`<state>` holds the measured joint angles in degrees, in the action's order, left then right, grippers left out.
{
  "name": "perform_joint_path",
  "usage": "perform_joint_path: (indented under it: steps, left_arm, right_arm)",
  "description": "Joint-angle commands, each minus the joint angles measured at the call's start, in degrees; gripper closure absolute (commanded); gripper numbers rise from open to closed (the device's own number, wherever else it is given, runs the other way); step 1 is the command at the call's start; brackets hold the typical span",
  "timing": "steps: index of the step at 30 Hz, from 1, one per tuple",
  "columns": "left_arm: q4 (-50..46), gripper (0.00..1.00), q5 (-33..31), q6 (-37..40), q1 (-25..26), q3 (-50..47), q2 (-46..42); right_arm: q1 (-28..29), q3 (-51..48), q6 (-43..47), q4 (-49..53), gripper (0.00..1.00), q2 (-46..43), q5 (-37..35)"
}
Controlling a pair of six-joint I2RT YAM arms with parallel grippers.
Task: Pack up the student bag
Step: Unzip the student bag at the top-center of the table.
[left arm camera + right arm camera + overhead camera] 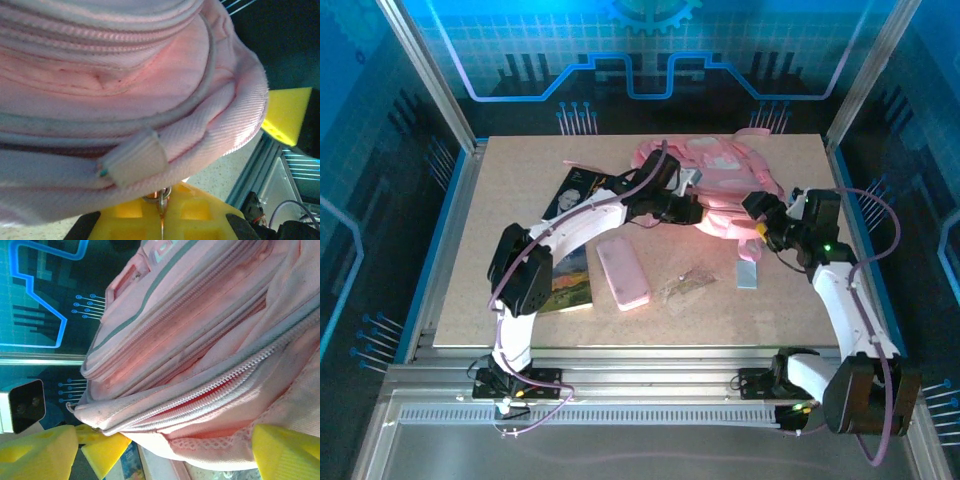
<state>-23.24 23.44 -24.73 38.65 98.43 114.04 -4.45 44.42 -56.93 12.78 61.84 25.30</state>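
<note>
Nearest you on the surface point(720, 320), a book point(572, 285), a pink pencil case point(623, 270), a clear wrapper point(688, 285) and a small grey card point(748, 272) lie unpacked, none blocking the arms. Further out, your left claw point(161, 202) is clenched on the metal zip pull point(160, 193), likely to work the opening. Your right claw point(762, 222) is spread wide around the near edge, seemingly to steady it. The student bag point(715, 165) lies far, right of centre, with a dark book point(582, 185) just left of it.
</note>
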Motion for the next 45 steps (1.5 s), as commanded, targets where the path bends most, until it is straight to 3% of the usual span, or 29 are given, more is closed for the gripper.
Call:
perform_joint_path:
  steps: [1, 8, 10, 12, 16, 26, 33, 39, 45]
  left_arm:
    - [5.64, 1.00, 4.00, -1.58, 1.29, 2.15, -0.21]
    - [7.08, 1.00, 5.08, -1.31, 2.26, -2.59, -2.03]
    - [7.07, 1.00, 5.12, -1.05, 2.22, -3.86, -2.54]
    - [6.74, 1.00, 4.58, -0.39, 2.25, -5.19, -3.23]
    - [6.20, 1.00, 3.67, 0.54, 1.08, -7.05, -4.15]
    - [-0.20, 1.00, -1.47, 8.24, -10.69, -16.08, -7.46]
    - [5.40, 1.00, -5.10, 10.36, -17.90, -18.39, -5.38]
    - [6.90, 1.00, -15.80, 7.82, -21.33, -10.16, 1.77]
    - [4.34, 1.00, -12.51, 4.40, -21.35, 3.17, 10.62]
  right_arm:
    - [2.86, -3.54, -8.82, -4.69, 0.10, 0.37, 0.44]
    - [7.53, -3.76, -14.18, -15.92, 0.14, 10.50, -5.50]
    - [8.02, -3.88, -14.92, -18.44, 0.22, 13.54, -6.52]
    - [8.22, -4.26, -15.90, -21.21, 0.52, 16.02, -6.75]
    - [7.90, -4.27, -14.39, -21.91, 1.00, 17.01, -6.96]
    - [3.02, -4.99, -7.10, -13.82, 1.00, 9.25, -6.54]
    - [2.43, -1.99, -1.47, -8.00, 1.00, 8.74, -2.50]
    - [2.28, -1.52, 0.81, -4.38, 1.00, 6.67, -2.02]
    - [4.39, -2.50, -1.36, -8.46, 1.00, 6.70, -2.27]
